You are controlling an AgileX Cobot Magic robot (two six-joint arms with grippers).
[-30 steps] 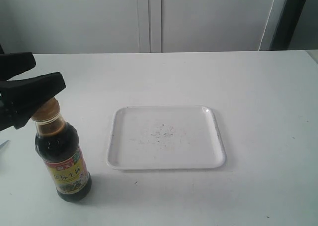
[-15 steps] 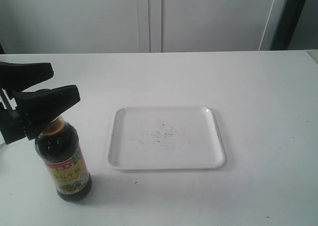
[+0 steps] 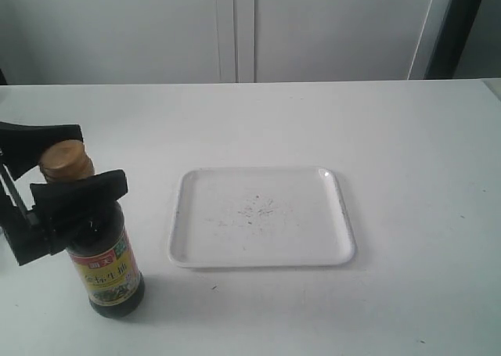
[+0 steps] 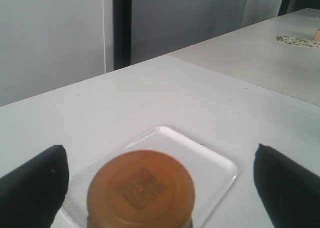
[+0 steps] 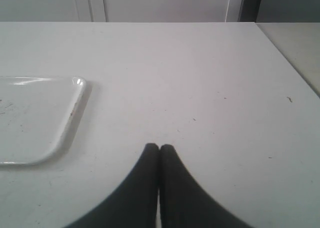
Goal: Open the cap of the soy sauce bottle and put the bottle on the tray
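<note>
Left gripper (image 3: 66, 164) jaws open astride the upright soy sauce bottle (image 3: 98, 242), cap (image 4: 140, 188) closed between them, tray (image 3: 262, 215) beyond; right gripper (image 5: 159, 149) jaws closed on nothing over bare table (image 5: 200, 77)

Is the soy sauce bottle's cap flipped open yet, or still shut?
Shut. The cap sits flat and whole on the upright soy sauce bottle, no white spout showing; the left gripper brackets the neck, fingers apart.

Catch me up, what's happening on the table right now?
The left end effector is open, its jaws straddling the neck of the soy sauce bottle, just below the closed cap. The bottle stands upright on the table beside the empty tray. The right end effector is shut over bare table, away from both.
</note>
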